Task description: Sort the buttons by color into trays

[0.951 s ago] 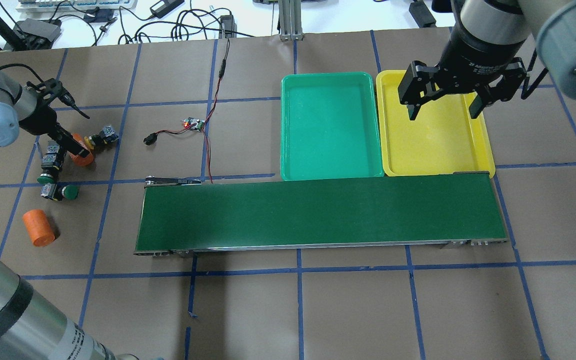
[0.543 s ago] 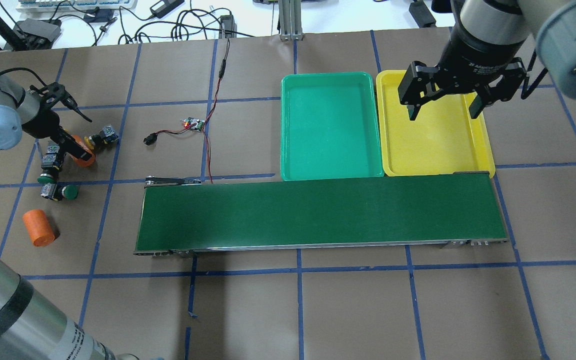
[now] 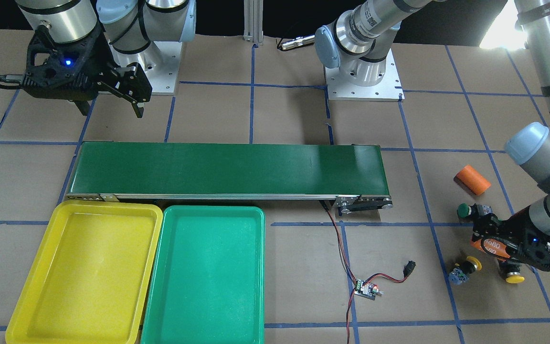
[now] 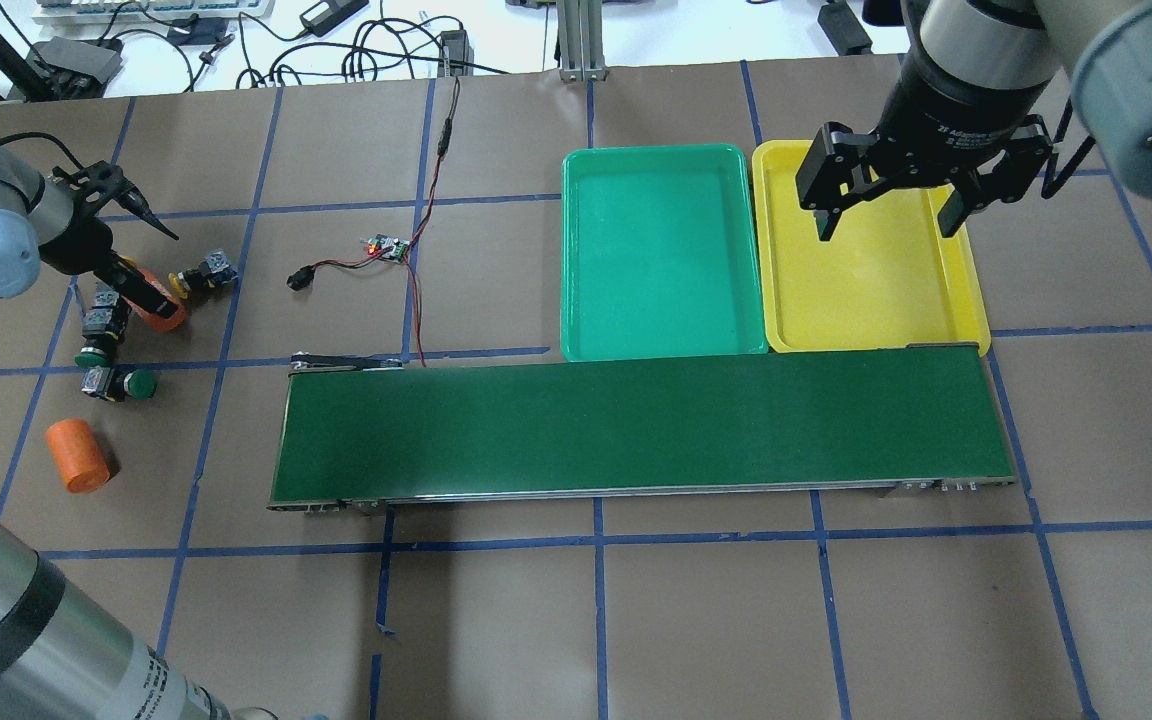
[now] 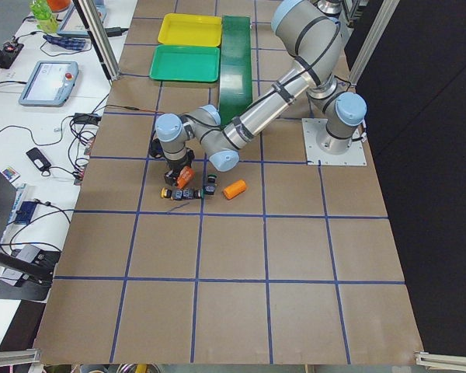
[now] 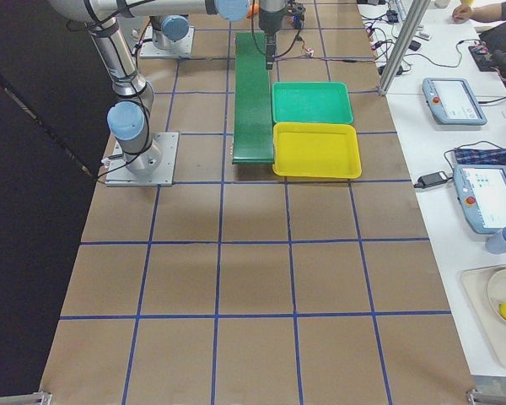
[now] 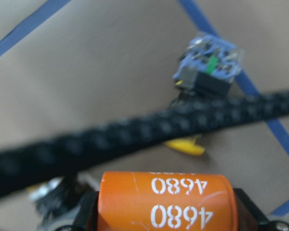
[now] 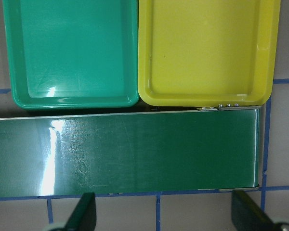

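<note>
Left hand (image 7: 166, 214) is clamped on an orange cylinder (image 7: 166, 192) marked 4680, near the counter (image 4: 576, 620) left edge. A blurred cable (image 7: 135, 134) crosses the wrist view, cutting across one yellow button (image 7: 207, 72). The second yellow button (image 3: 513, 277) sits half under the hand. Alongside are one green button (image 4: 96, 338) and another green button (image 4: 118, 384).

Right hand (image 4: 886, 230), fingers wide, hangs over the yellow tray (image 4: 976, 300). The green tray (image 4: 666, 250) adjoins it, toward the far edge.

Since a second ago the left hand has shifted slightly. Buttons unmoved.

Left claw (image 3: 492, 245) low, clamped; right claw (image 4: 886, 230) raised, agape.
</note>
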You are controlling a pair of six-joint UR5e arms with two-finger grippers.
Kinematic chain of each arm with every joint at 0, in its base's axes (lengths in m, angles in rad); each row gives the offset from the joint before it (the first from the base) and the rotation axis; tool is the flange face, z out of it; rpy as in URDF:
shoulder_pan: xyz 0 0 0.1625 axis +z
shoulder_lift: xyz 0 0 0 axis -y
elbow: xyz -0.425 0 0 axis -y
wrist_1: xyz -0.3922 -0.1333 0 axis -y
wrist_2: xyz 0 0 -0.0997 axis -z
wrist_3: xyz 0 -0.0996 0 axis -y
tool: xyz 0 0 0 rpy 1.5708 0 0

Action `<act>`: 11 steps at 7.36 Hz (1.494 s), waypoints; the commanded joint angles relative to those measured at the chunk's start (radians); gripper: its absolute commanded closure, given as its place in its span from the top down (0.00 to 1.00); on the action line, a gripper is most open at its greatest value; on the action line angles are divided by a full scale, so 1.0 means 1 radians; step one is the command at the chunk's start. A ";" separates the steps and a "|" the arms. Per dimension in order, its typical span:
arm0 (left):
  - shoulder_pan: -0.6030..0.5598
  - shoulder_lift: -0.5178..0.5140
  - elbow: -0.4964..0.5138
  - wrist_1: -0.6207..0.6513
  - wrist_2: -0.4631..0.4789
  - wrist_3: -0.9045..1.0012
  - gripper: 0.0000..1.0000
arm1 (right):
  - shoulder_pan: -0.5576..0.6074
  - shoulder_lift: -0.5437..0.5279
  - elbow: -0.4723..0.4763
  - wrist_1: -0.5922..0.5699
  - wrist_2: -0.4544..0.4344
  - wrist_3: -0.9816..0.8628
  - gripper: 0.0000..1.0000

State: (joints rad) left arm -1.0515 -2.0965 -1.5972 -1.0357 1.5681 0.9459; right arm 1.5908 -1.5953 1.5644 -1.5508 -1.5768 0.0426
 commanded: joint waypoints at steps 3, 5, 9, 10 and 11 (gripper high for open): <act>-0.147 0.272 -0.202 -0.073 0.003 -0.538 0.16 | 0.000 0.001 0.000 0.003 -0.002 -0.003 1.00; -0.284 0.367 -0.304 -0.084 -0.026 -0.849 0.16 | 0.000 -0.002 0.008 0.002 -0.044 -0.006 1.00; -0.377 0.503 -0.510 -0.070 -0.059 -0.928 0.17 | 0.000 0.000 0.013 0.011 -0.070 -0.006 1.00; -0.378 0.498 -0.515 -0.070 -0.060 -0.870 0.21 | 0.000 0.000 0.013 0.011 -0.092 -0.003 1.00; -0.384 0.493 -0.517 -0.067 -0.056 -0.793 0.54 | 0.000 -0.002 0.013 0.012 -0.094 -0.006 1.00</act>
State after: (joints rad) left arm -1.4299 -1.6009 -2.1024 -1.1072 1.5119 0.0746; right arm 1.5907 -1.5957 1.5768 -1.5405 -1.6591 0.0381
